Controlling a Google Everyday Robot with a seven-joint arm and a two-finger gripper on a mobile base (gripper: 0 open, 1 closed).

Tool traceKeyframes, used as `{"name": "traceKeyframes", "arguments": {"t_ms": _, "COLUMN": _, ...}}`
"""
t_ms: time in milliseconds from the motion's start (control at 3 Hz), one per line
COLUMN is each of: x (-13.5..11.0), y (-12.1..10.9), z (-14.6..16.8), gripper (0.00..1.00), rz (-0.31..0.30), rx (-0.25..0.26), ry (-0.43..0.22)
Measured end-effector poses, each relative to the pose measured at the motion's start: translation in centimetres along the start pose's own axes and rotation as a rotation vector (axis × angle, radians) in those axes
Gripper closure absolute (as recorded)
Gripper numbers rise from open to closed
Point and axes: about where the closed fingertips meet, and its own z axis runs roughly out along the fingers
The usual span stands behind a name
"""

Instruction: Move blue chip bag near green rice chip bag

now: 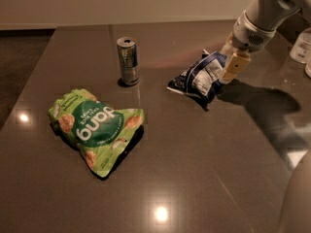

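Note:
The blue chip bag (200, 76) lies crumpled on the dark table (204, 159), right of centre. The green rice chip bag (95, 125) lies flat at the left front, well apart from the blue bag. My gripper (230, 62) comes down from the upper right and is at the blue bag's right end, touching or overlapping its edge. The white arm (265, 13) rises behind it and casts a shadow to the right.
A slim silver can (129, 60) stands upright at the back, between the two bags. Pale containers (302, 45) sit at the right edge. The table's far edge meets the wall; its left edge drops to a dark floor.

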Motion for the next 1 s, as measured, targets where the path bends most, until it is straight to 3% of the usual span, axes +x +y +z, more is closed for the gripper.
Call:
{"name": "traceKeyframes", "arguments": {"t_ms": 667, "x": -1.0, "y": 1.2, "z": 0.0, "gripper": 0.85, "rz": -0.011, "rx": -0.035, "ry": -0.043}}
{"name": "traceKeyframes", "arguments": {"t_ms": 1000, "x": -4.8, "y": 4.1, "z": -1.7, "gripper": 1.00, "rz": -0.058, "rx": -0.076, "ry": -0.147}}
